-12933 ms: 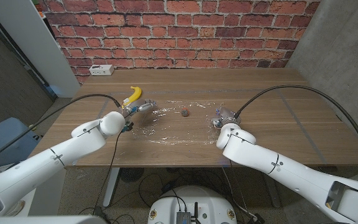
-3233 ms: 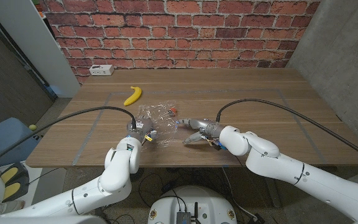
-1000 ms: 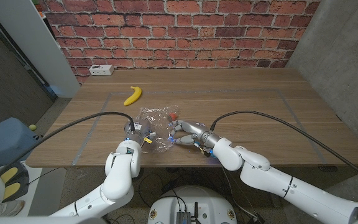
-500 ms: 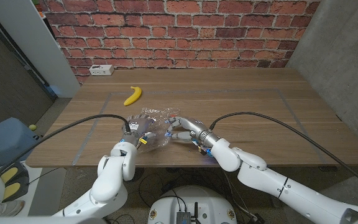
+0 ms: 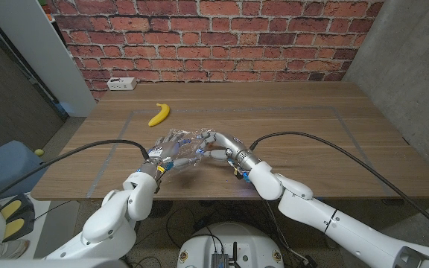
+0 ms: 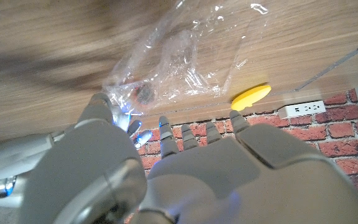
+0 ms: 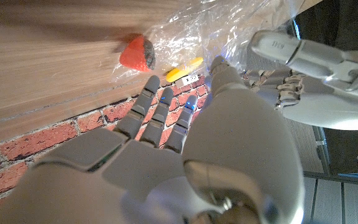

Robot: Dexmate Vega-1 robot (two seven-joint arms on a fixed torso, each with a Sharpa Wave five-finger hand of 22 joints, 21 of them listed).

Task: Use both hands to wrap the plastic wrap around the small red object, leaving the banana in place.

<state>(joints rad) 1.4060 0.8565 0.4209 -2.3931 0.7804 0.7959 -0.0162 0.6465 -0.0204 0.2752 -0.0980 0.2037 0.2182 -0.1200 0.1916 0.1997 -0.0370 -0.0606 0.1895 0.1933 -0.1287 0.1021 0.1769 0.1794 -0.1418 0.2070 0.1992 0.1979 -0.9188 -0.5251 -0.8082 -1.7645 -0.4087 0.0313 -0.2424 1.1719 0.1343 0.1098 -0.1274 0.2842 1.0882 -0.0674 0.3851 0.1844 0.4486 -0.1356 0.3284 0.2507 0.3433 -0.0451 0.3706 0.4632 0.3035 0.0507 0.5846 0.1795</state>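
The clear plastic wrap (image 5: 183, 140) lies crumpled on the wooden table (image 5: 311, 126) between my two hands. My left hand (image 5: 164, 154) is at its left side and my right hand (image 5: 219, 148) at its right, the left with fingers spread and the right partly closed. In the right wrist view the small red object (image 7: 137, 51) sits on the wood at the edge of the wrap (image 7: 229, 28), beyond my right hand (image 7: 166, 155); my left hand (image 7: 303, 65) is on the wrap's other side. The left wrist view shows the red object (image 6: 140, 93) under the wrap (image 6: 185, 56).
The banana (image 5: 159, 114) lies on the table beyond the wrap, apart from it, and shows as the banana (image 6: 250, 95) and the banana (image 7: 184, 70) in the wrist views. A white power strip (image 5: 121, 83) sits at the far left edge below the brick wall.
Both hands have moved farther onto the table and closer together, now flanking the wrap. The wrap is bunched tighter between them. The banana has not moved.
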